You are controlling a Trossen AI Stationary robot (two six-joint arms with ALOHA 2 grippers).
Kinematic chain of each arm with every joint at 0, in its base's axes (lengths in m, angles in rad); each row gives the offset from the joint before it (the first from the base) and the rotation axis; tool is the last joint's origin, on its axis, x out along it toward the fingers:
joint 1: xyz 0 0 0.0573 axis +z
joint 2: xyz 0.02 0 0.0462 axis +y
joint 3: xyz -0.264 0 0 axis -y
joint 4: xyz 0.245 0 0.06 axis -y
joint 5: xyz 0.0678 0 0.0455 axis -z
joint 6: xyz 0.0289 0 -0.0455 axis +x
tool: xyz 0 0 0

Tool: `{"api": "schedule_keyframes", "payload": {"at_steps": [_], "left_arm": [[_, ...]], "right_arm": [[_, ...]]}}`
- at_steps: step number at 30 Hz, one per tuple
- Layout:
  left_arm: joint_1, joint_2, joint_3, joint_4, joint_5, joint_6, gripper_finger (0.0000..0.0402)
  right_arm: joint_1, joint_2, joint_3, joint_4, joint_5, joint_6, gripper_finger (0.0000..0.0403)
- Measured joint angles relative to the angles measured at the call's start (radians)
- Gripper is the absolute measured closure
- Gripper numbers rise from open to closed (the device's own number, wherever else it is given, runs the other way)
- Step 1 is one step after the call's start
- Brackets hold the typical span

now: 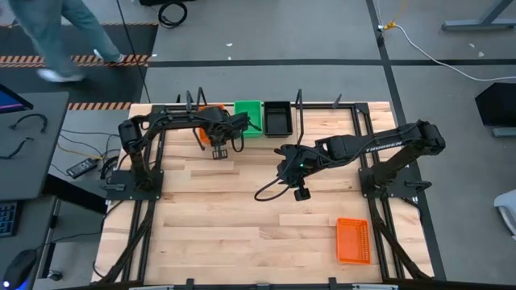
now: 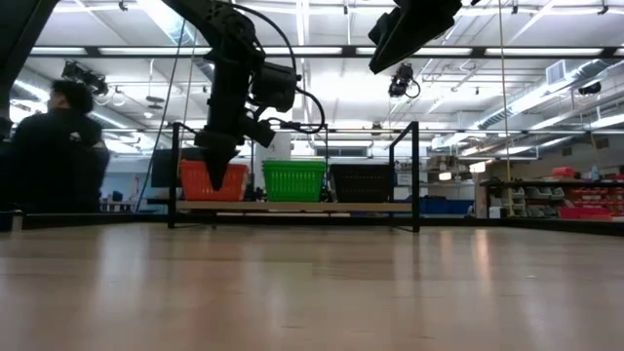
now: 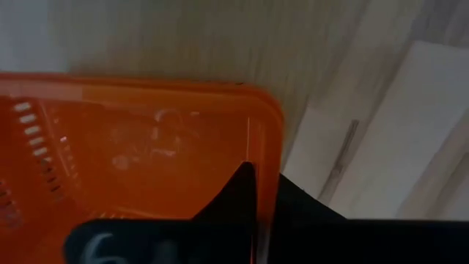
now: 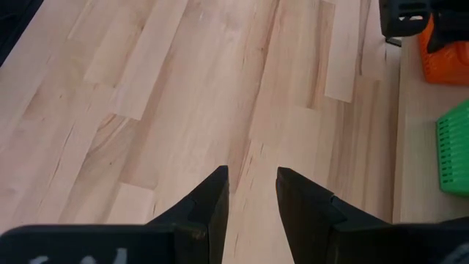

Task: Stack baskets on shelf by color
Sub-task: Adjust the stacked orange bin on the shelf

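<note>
Overhead only: spare orange basket [image 1: 353, 240] near table's [image 1: 242, 209] corner.

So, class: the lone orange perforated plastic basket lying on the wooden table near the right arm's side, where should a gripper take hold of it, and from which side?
Probably one long wall of the orange perforated plastic basket, pinched from straight above: it lies flat, open side up, nothing beside it. The right gripper is the nearer one.
</note>
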Motion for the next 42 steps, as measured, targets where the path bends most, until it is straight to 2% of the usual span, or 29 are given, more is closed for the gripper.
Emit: {"api": "schedule_keyframes", "payload": {"at_steps": [16,33,42], "left_arm": [[0.004,-0.002,0.0,0.0,-0.007,0.175,0.0395],[0.004,-0.002,0.001,0.044,0.038,0.172,0.0394],[0.004,-0.002,0.001,0.037,0.042,0.113,0.0344]], "right_arm": [[0.0,0.0,0.0,0.0,0.0,0.0,0.0282],[0.0,0.0,0.0,0.0,0.0,0.0,0.0282],[0.0,0.0,0.0,0.0,0.0,0.0,0.0282]]}}
